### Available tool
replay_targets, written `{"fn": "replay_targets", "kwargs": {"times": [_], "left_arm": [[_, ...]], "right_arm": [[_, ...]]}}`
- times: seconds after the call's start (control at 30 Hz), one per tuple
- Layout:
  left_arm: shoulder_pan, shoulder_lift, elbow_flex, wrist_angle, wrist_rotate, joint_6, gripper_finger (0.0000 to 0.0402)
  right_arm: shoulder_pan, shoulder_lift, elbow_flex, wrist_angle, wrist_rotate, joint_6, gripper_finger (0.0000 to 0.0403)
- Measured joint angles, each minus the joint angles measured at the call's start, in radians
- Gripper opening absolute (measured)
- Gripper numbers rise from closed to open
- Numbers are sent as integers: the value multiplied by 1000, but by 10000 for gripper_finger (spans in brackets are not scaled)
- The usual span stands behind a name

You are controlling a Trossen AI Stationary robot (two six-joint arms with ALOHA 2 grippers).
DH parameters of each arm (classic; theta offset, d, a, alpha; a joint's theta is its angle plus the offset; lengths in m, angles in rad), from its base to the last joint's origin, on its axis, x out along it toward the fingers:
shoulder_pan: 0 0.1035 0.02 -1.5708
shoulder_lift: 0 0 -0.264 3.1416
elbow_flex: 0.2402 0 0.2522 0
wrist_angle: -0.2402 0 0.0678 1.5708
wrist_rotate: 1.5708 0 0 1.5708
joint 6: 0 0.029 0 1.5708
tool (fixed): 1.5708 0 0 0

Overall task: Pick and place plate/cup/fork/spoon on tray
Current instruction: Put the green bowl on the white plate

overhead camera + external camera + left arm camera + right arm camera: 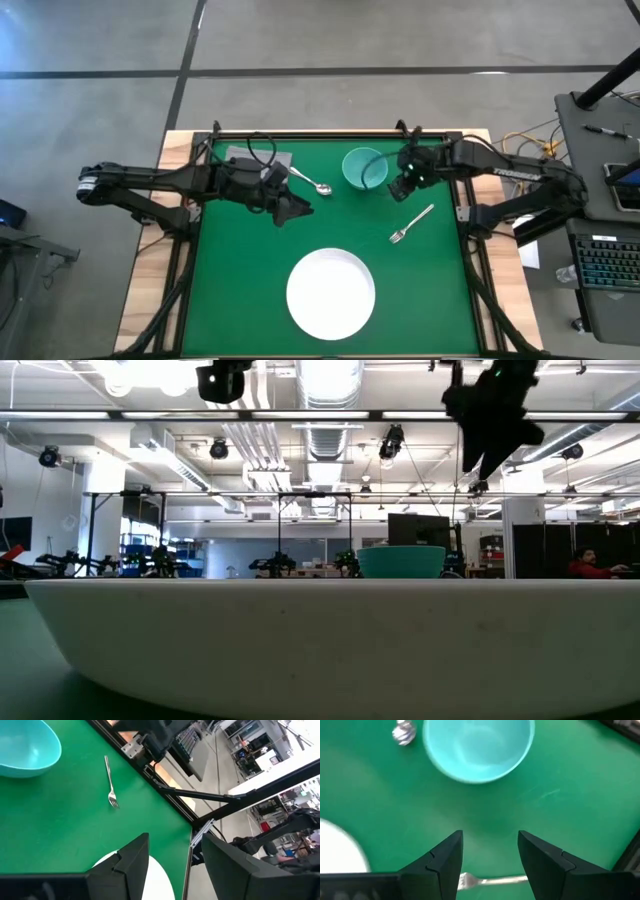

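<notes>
Nothing is gripped yet. The cup [363,168] is the landmark: spoon [312,183] beside it, fork [411,224] nearby, plate [331,293] well apart. Right gripper [487,862] and left gripper [172,862] hover part open, empty.

1. The right hand [398,188] hangs part open just beside the cup [364,168], at its 4 o'clock.
2. The fork [411,224] lies on open green table [230,270] at the hand's 5 o'clock, unobstructed.
3. The plate [331,293] fills the table's 6 o'clock.
</notes>
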Motion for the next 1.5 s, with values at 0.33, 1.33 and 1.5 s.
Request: {"fn": "replay_targets", "kwargs": {"times": [0.33,1.33,1.5], "left_arm": [[0,-20,-4,-17,1,3,167],[8,-146,-38,-397,-119,143,135],[8,-146,-40,-398,-120,143,134]], "right_arm": [[-295,268,-1,123,-100,-210,183],[-409,578,146,187,-222,-363,14],[-346,543,145,160,-223,-376,12]]}}
